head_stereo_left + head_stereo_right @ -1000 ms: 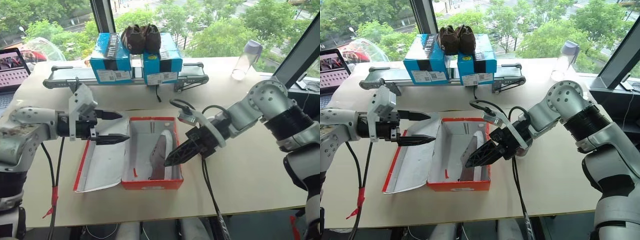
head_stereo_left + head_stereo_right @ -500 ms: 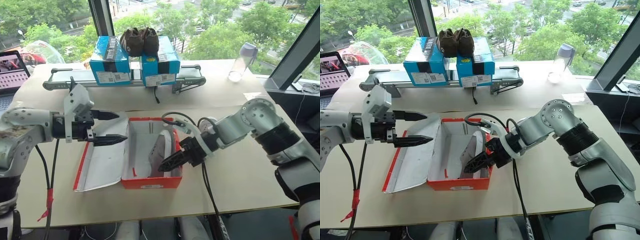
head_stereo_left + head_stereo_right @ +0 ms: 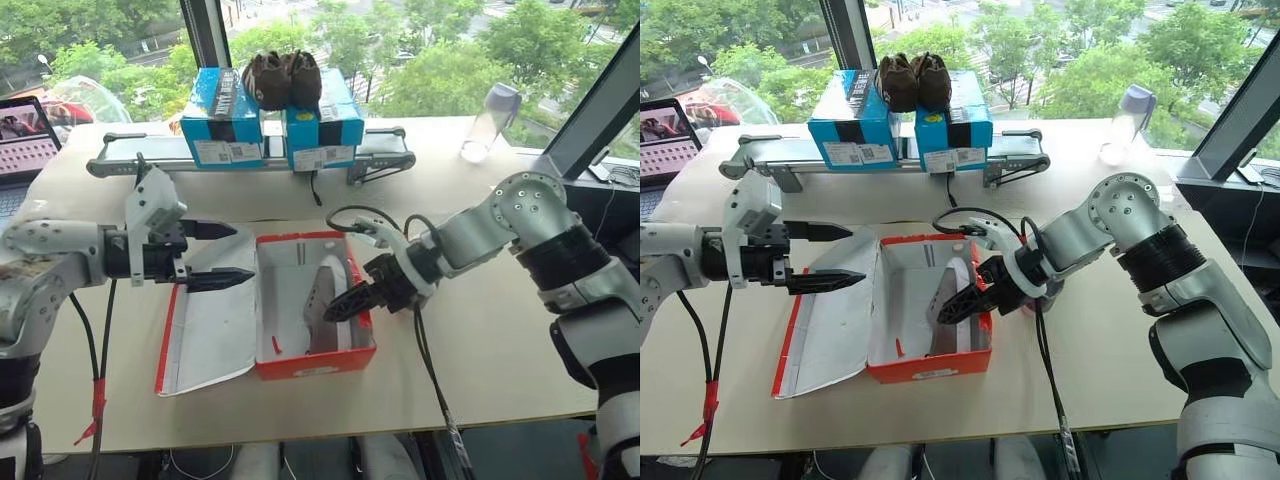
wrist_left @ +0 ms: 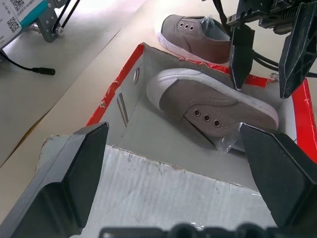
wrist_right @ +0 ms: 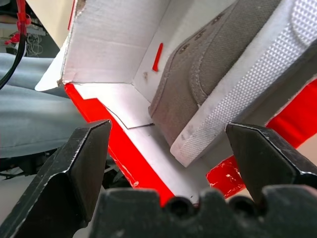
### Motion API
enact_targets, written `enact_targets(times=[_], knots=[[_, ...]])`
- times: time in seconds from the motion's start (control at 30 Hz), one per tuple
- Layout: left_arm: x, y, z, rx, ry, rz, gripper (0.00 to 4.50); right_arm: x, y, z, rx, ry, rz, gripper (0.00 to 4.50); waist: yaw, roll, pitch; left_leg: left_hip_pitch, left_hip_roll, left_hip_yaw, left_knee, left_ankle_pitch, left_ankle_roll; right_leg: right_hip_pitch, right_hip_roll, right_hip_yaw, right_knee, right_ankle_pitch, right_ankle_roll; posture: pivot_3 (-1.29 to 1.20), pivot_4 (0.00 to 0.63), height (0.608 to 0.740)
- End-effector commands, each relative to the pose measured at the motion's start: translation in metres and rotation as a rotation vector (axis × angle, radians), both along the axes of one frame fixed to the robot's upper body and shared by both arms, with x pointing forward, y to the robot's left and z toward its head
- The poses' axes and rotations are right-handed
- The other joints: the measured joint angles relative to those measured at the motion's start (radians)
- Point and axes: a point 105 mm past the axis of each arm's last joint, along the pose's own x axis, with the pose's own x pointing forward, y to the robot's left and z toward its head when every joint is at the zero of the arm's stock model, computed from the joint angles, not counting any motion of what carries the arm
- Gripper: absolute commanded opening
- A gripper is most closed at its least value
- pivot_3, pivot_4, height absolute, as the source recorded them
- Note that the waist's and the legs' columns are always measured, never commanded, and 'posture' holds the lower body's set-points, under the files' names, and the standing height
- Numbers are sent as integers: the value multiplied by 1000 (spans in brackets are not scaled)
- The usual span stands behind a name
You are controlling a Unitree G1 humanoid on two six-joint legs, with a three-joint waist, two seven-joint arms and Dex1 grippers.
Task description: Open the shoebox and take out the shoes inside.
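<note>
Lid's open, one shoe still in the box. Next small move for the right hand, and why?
Probably ease the right hand down and shut it on the shoe. Its open fingers straddle the shoe leaning on its side against the shoebox wall. The other shoe is already out on the table.

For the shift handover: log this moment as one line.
shoebox: lid open, flat | one shoe inside, on its side | second shoe on table beyond box | right gripper: fingers open over shoe | left gripper: open above lid
</note>
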Motion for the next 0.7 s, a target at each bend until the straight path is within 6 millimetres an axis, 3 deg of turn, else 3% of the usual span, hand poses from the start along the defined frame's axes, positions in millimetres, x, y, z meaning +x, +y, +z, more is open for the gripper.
enact_targets(times=[0.03,0.27,0.5,0.7], knots=[[-1,-2,9,1,-45,-15,4500,4,-6,6,-15,-43,-11,4484,0,0,0,0,0,0,0,0,0,0,0,0,0,0,0,0,150,740],[0,0,10,6,-46,-12,4500,8,-15,-1,-53,-61,-29,4484,1,0,0,0,0,0,0,0,0,0,0,0,0,-1,2,0,150,740],[0,0,12,10,-50,-15,4500,1,-15,-39,-133,-74,-17,4484,1,0,0,0,0,0,0,0,0,0,0,0,0,-1,2,0,150,740],[-1,1,12,17,-51,-12,4500,-6,-12,-41,-127,-86,29,4484,1,0,0,0,0,0,0,0,0,0,0,0,0,-1,2,0,150,740]])
